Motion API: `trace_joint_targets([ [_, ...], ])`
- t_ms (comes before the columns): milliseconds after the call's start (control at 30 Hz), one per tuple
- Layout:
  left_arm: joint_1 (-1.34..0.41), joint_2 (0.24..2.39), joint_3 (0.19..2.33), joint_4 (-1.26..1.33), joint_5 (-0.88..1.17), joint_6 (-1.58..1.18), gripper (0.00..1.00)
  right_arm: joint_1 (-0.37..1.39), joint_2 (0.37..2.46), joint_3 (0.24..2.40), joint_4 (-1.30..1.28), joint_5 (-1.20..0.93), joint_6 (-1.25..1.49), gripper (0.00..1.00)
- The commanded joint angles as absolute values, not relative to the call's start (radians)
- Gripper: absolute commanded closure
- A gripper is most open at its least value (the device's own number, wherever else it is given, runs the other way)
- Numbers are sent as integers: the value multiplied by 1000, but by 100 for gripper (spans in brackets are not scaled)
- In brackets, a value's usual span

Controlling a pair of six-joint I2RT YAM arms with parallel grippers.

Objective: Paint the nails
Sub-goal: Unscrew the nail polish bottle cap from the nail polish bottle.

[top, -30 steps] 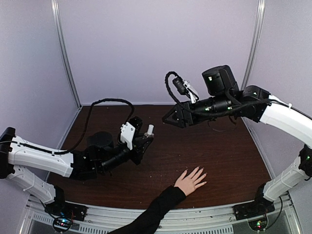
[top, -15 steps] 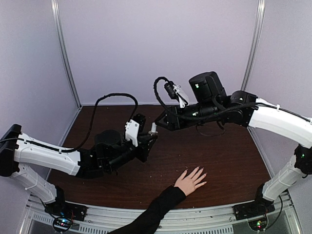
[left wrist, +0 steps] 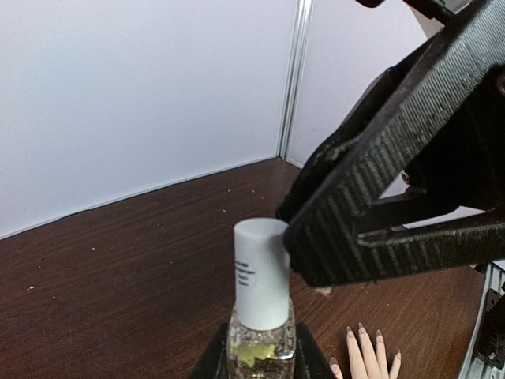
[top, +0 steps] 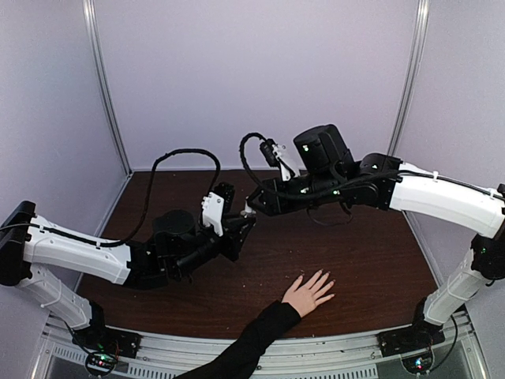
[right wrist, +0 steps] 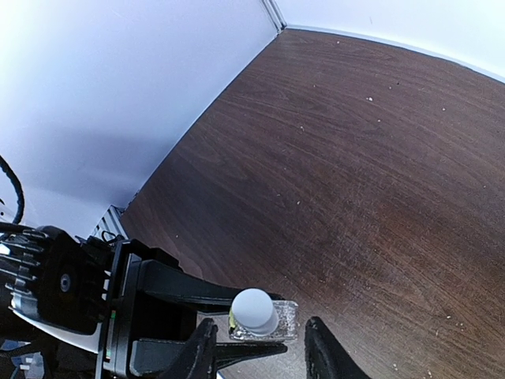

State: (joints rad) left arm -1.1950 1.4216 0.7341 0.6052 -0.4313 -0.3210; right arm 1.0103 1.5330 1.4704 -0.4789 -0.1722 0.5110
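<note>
The left pincer (top: 241, 225) is clamping the bottle (left wrist: 260, 347); the right pincer (right wrist: 259, 327), jaws apart, is straddling its cap (right wrist: 254, 308), next needing to close and unscrew.

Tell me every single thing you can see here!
table: one, dark brown, under everything
walls: pale lilac-white, around the table
posts: two, silver, at the back corners
bottle: one, clear glass, upright above the table
cap: one, white, on the bottle
hand: one, light skin, spread flat at the table's near edge
sleeve: one, black, behind the hand
nails: a few show, pale, tipping the hand
left arm: one, white and black, left side
right arm: one, white and black, right side
left fingers: two, black, shut on the bottle
right fingers: two, black, open either side of the cap
</note>
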Motion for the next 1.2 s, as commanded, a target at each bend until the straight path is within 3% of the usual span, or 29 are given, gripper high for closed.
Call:
trace_joint_targets([
  [0, -1195, 1423, 755, 680, -445, -331, 100, 1019, 1544, 1464, -447, -134, 527, 62],
  [333, -1195, 1390, 725, 683, -358, -310, 100, 1019, 1559, 1484, -484, -176, 488, 63],
  [600, -1195, 1383, 727, 685, -324, -308, 100, 1018, 1553, 1492, -514, -164, 468, 70],
  [833, -1195, 1384, 730, 688, -319, -316, 100, 1019, 1547, 1492, -511, -167, 466, 86],
  [1167, -1195, 1358, 723, 680, -250, -329, 100, 1019, 1523, 1492, -497, -194, 415, 99],
])
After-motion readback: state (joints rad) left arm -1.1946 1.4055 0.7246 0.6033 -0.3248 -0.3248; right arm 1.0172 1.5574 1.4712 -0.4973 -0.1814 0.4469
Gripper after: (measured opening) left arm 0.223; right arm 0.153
